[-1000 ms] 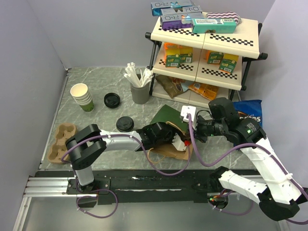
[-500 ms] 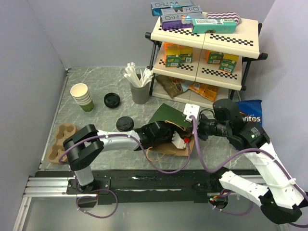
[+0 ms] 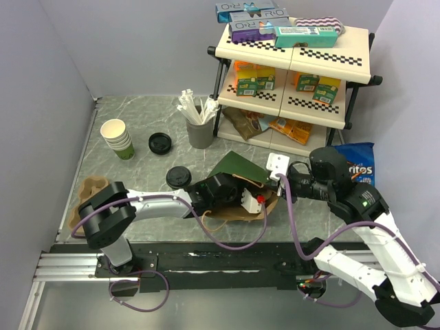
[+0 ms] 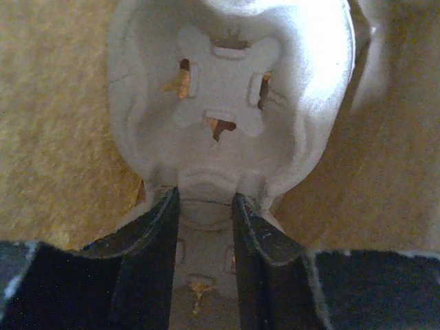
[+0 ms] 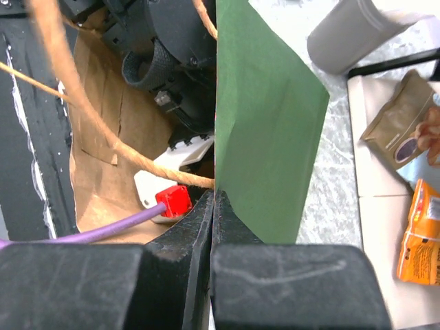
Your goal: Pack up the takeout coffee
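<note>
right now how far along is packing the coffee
Done: the paper bag is held open, with the right gripper shut on its edge.
In hand: the left gripper is inside the bag, clamped on a pulp cup carrier.
Left: the left gripper has yet to let go of the carrier and come out of the bag.

A grey marbled table [image 3: 137,117] sits enclosed by plain, pale lilac-grey walls, one at the back [image 3: 137,41] and one on the left [image 3: 34,103], under even, soft light. At its far right corner stands a three-tier shelf rack [image 3: 354,65] with cream shelves, black-and-white checkered edging and a black frame; a black rail [image 3: 206,265] runs along the table's near edge.
</note>
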{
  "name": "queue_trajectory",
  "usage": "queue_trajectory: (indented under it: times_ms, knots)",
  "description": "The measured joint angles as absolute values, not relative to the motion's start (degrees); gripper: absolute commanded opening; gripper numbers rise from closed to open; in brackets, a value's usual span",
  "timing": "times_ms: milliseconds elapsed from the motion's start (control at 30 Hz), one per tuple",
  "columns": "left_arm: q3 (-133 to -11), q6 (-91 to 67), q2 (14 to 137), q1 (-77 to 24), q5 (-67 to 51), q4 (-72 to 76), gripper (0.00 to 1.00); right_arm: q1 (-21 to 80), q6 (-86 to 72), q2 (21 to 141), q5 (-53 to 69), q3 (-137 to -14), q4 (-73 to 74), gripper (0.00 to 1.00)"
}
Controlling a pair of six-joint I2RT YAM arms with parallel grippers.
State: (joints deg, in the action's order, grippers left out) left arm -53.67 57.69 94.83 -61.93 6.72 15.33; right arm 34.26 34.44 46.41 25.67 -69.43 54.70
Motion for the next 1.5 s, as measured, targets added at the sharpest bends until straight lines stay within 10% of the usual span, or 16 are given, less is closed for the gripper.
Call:
queue_trajectory:
  times_ms: [667,900,1500]
  knots:
    - [-50.7,58.8,91.9,-61.6,0.3,15.9,0.01,34.2,34.9,43.2,27.9,-65.5,52.9,0.0]
    - [-51.4,58.7,95.9,-61.5,-0.7,19.8,0.55,34.2,35.7,43.5,27.7,-65.5,54.9,0.0]
    - [-51.6,55.0,96.4,-59.8,2.9,20.2,0.85,34.2,36.0,43.3,27.2,-65.5,56.6,0.0]
